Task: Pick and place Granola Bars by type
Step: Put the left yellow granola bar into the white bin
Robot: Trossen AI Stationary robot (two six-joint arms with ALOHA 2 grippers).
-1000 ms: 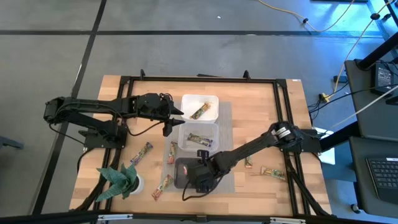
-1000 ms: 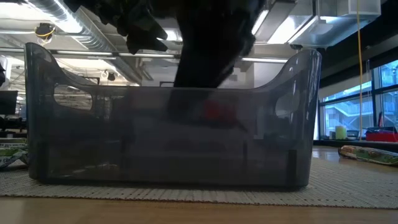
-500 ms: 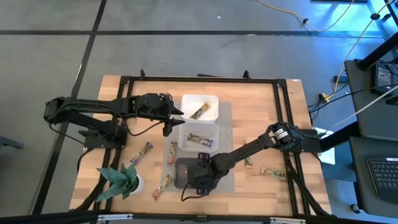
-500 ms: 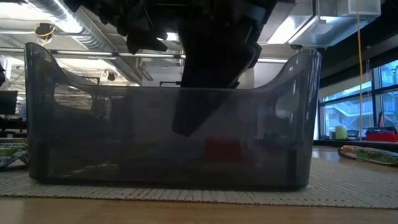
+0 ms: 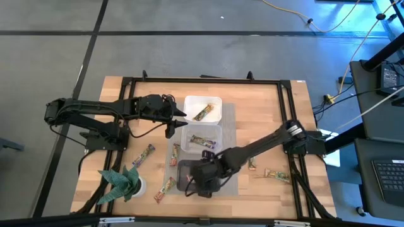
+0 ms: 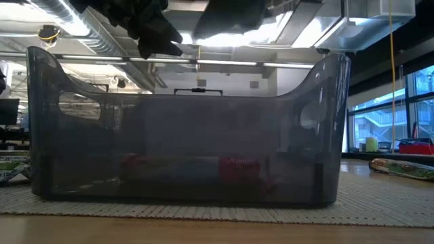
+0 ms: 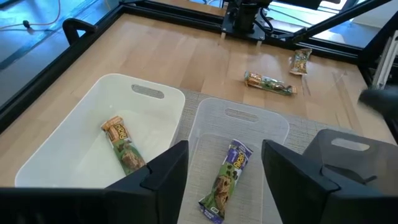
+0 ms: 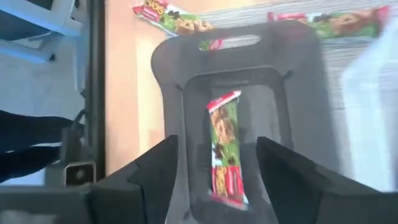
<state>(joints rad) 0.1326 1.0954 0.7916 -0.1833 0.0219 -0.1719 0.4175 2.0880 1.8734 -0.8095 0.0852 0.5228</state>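
Bar in hand: a red-and-green granola bar (image 8: 225,149) lay flat on the floor of the black tub (image 8: 168,93), lengthwise, not gripped by anything.
Right claw: the right claw (image 8: 217,174) hung just above that tub with its fingers spread and nothing between them (so this looked like the release end of a drop, as far as I could judge).
Doing it well: I'd say the trick was lifting straight up out of the tub so neither finger clipped the wrapper or the tub's rim, then picking the next loose bar by wrapper colour.
Other tubs: the white tub (image 7: 74,134) held one brown-wrapped bar (image 7: 122,144), and the clear tub (image 7: 273,134) held one purple-blue bar (image 7: 225,179); one kind per tub, so the sort looked consistent.
Left claw: the left claw (image 5: 180,123) waited beside the white and clear tubs, fingers apart and empty.
Still loose: bars sat on the table (image 5: 265,101) to both sides of the tubs, e.g. one (image 5: 276,175) to the right of the black tub and one (image 5: 144,156) to its left.
Watch out: the loose ones near the mat edge lay at odd angles, so the claw would need to turn to span the narrow side.
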